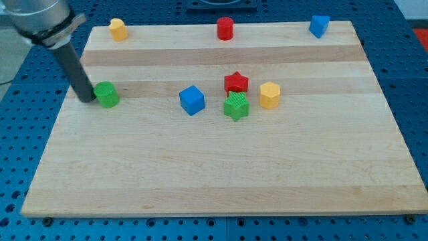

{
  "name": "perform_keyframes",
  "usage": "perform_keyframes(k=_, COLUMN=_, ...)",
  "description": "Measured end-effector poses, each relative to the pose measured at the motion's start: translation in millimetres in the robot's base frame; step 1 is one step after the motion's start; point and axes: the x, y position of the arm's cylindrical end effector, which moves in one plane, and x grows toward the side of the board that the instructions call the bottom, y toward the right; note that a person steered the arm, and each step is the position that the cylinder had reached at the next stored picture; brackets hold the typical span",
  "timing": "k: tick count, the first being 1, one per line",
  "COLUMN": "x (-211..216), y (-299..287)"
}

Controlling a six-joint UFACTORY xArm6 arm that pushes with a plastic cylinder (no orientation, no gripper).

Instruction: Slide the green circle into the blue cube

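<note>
At the desk's [200, 181] left side: green circle [106, 94], my tip [87, 99] touching its left flank. Blue cube [192, 100] well apart toward the view's right, mid-desk. Jaws: none fitted, rod only.

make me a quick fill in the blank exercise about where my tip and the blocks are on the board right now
1. My tip sits just to the view's ____ of the green circle.
2. The blue cube lies to the view's ____ of the green circle.
3. The red star sits directly above the ____ star.
4. Along the board's top edge, the red cylinder is between a yellow block and a ____ block.

Missing words: left; right; green; blue
</note>
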Motion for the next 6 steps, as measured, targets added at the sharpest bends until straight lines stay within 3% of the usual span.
perform_keyframes(k=2, x=-7, y=81)
perform_keyframes(k=5, x=27, y=39)
perform_keyframes(k=6, x=28, y=64)
